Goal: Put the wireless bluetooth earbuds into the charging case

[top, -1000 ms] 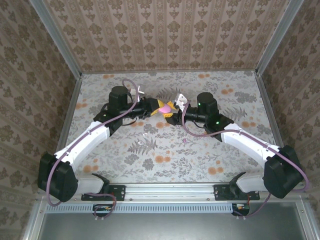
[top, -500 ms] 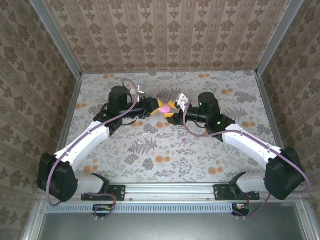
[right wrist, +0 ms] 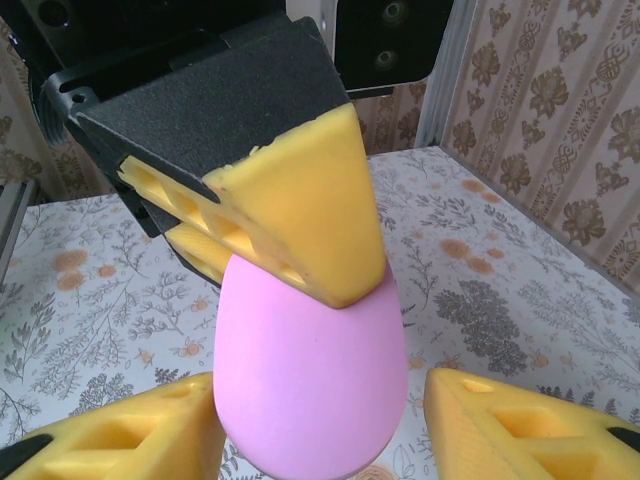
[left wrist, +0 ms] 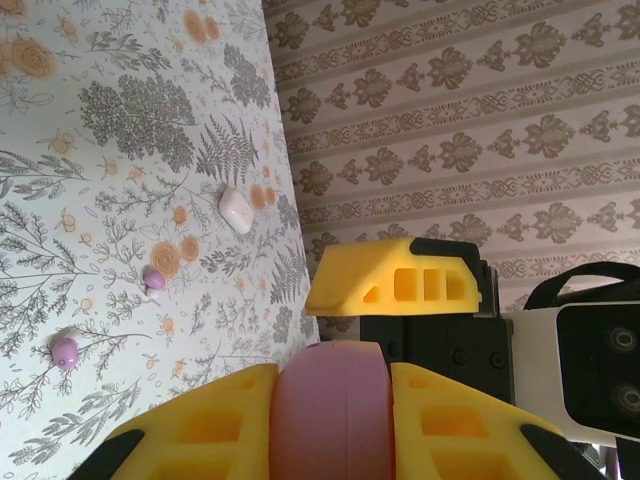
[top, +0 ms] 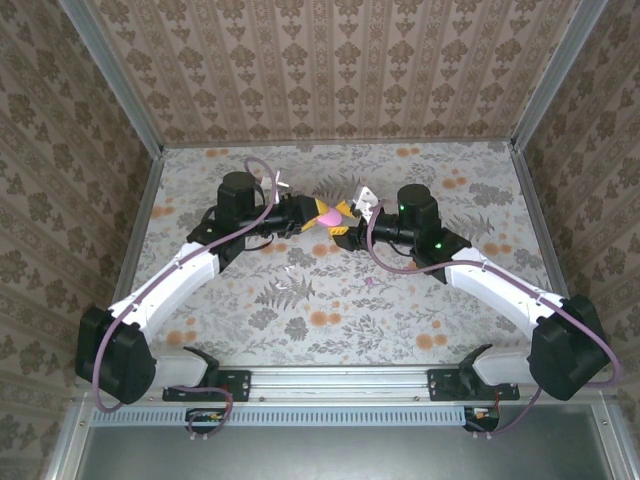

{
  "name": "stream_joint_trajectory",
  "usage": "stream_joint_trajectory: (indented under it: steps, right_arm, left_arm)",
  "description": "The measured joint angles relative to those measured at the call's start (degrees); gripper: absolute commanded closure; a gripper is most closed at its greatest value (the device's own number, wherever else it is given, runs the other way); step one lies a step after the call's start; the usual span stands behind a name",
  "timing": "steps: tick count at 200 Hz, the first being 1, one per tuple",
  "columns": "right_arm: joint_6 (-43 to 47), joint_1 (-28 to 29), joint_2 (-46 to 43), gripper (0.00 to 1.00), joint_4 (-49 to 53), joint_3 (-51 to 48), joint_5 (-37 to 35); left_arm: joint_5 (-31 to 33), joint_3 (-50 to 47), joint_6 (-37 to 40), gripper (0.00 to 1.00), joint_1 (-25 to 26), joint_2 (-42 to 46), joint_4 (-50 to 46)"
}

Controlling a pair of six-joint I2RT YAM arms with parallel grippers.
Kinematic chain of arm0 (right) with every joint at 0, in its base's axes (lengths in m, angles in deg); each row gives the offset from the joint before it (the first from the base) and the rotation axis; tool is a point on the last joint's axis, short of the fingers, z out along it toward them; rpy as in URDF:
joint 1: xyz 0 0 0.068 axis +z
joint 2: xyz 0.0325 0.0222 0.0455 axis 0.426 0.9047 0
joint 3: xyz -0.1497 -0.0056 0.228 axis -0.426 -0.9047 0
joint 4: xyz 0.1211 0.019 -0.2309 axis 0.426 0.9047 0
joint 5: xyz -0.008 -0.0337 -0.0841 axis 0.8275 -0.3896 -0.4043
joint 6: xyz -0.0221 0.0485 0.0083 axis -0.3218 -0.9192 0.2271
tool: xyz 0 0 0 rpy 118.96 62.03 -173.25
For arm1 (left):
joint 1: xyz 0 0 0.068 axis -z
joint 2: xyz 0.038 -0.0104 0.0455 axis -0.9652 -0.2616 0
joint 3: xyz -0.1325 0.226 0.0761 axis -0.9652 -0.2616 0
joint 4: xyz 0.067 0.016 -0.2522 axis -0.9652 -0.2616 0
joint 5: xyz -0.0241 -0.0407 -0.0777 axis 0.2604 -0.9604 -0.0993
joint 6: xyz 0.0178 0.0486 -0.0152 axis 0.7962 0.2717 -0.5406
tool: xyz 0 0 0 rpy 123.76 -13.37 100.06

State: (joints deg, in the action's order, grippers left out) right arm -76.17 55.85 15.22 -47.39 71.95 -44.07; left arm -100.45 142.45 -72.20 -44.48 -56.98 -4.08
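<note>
The charging case (left wrist: 330,430) is a smooth pink egg-shaped shell, held off the table with my left gripper (left wrist: 332,375) shut on its sides. In the top view the case (top: 327,214) hangs between the two wrists at the table's middle back. My right gripper (right wrist: 320,385) stands open around the case (right wrist: 300,340), its left finger close against the shell and its right finger (right wrist: 500,420) a gap away. Two pinkish-purple earbuds (left wrist: 154,281) (left wrist: 65,351) lie on the flowered table, apart from both grippers.
A small white pebble-like piece (left wrist: 237,211) lies on the table (top: 330,320) beyond the earbuds. Patterned walls close in the back and both sides, and a metal rail (top: 340,380) runs along the near edge by the arm bases.
The right wrist has edged slightly to the right. The left arm and the pink case have stayed where they were.
</note>
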Motion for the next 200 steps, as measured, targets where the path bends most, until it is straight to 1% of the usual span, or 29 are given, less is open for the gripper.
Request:
stream_joint_trajectory:
  steps: [54, 63, 82, 96, 110, 118, 133, 148, 160, 165, 170, 173, 181, 187, 200]
  right_arm:
    - [-0.15, 0.0, 0.2, 0.45, -0.42, 0.02, 0.48]
    - [-0.17, 0.0, 0.28, 0.48, -0.44, 0.02, 0.66]
    - [-0.2, 0.0, 0.48, 0.49, -0.46, 0.07, 1.16]
    - [-0.15, 0.0, 0.55, 0.52, -0.48, 0.07, 1.53]
    - [-0.24, 0.0, 0.59, 0.55, -0.46, 0.07, 1.77]
    - [-0.31, 0.0, 0.63, 0.56, -0.48, 0.07, 1.86]
    - [-0.37, -0.02, 0.63, 0.57, -0.46, 0.07, 1.95]
    - [-0.33, -0.07, 0.63, 0.59, -0.37, 0.07, 1.97]
    - [-0.33, -0.07, 0.63, 0.59, -0.28, 0.22, 2.05]
    - [-0.31, -0.07, 0.63, 0.59, -0.02, 0.37, 2.16]
    - [-0.22, -0.07, 0.63, 0.59, 0.13, 0.55, 2.21]
    - [-0.17, -0.07, 0.63, 0.59, 0.24, 0.66, 2.29]
    - [-0.17, -0.07, 0.63, 0.6, 0.31, 0.87, 2.45]
    - [-0.17, -0.04, 0.63, 0.6, 0.37, 1.01, 2.6]
    - [-0.17, -0.07, 0.63, 0.6, 0.7, 1.05, 2.84]
  left_arm:
    - [-0.35, 0.0, 0.0, 0.91, 0.0, 0.0, 0.02]
    - [-0.35, 0.0, -0.02, 0.91, 0.0, 0.0, 0.02]
    - [-0.33, 0.0, 0.0, 0.91, 0.0, 0.0, 0.02]
    - [-0.35, 0.0, 0.0, 0.9, 0.0, 0.0, 0.02]
    - [-0.33, 0.0, -0.02, 0.88, 0.0, 0.0, 0.02]
    - [-0.26, 0.0, 0.0, 0.84, 0.0, 0.0, 0.02]
    - [-0.07, 0.02, 0.07, 0.85, 0.0, 0.0, -0.13]
    - [0.2, 0.37, 0.74, 0.83, 0.0, 0.0, -0.74]
    - [0.48, 0.66, 1.29, 0.83, 0.0, 0.09, -1.29]
    - [0.55, 0.74, 1.42, 0.79, 0.0, 0.17, -1.44]
    - [0.72, 0.74, 1.53, 0.7, 0.0, 0.33, -1.53]
    - [0.74, 0.74, 1.6, 0.66, 0.0, 0.42, -1.53]
    - [0.9, 0.76, 1.95, 0.63, 0.0, 0.7, -1.55]
    - [0.92, 0.76, 2.12, 0.59, 0.0, 0.87, -1.6]
    - [1.11, 0.83, 2.84, 0.42, 0.0, 1.14, -1.68]
